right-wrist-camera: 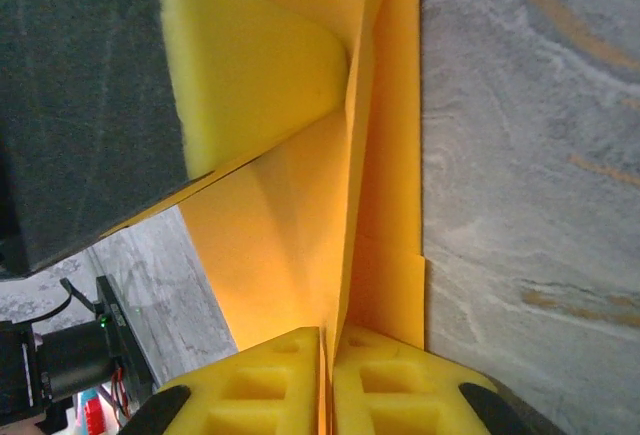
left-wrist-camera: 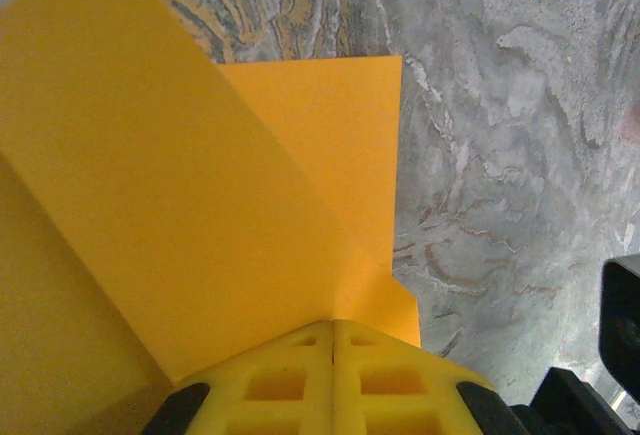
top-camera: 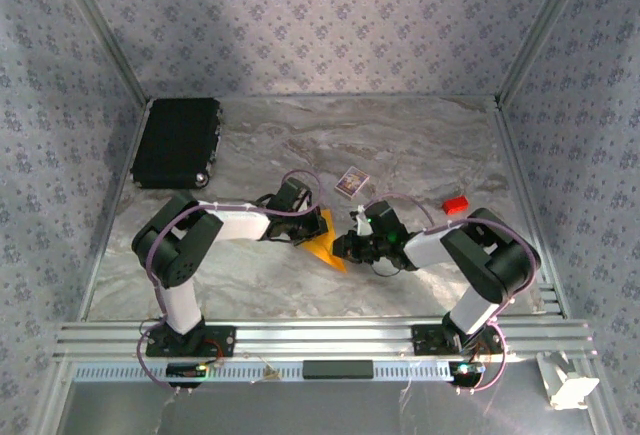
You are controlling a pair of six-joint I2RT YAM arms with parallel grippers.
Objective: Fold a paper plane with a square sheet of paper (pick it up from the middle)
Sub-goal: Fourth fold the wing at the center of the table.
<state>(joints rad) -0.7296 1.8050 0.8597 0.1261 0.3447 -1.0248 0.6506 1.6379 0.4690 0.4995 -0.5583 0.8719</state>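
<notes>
Overhead view of a marble-patterned table (top-camera: 420,145) with two robot arms meeting near its middle. At far left a black case (top-camera: 178,142) lies flat, well apart from the work. Moving right, the left gripper (left-wrist-camera: 333,340) has its yellow fingers pressed together, clamped on the square sheet of paper (left-wrist-camera: 200,195), which rests on the table between the two arms. The sheet is no longer flat: its wrist view shows a sharp diagonal crease with one flap laid over another (which fold of the sequence this is cannot be told). Just to the right, the right gripper (right-wrist-camera: 325,355) pinches an edge of the same sheet, its fingers nearly touching with the paper between them. Further right a small patterned card (top-camera: 349,181) and a red block (top-camera: 456,204) lie untouched. Judged from this, pickup is done and early folds exist, and the sheet already reads as a pointed dart, so folding is well along
</notes>
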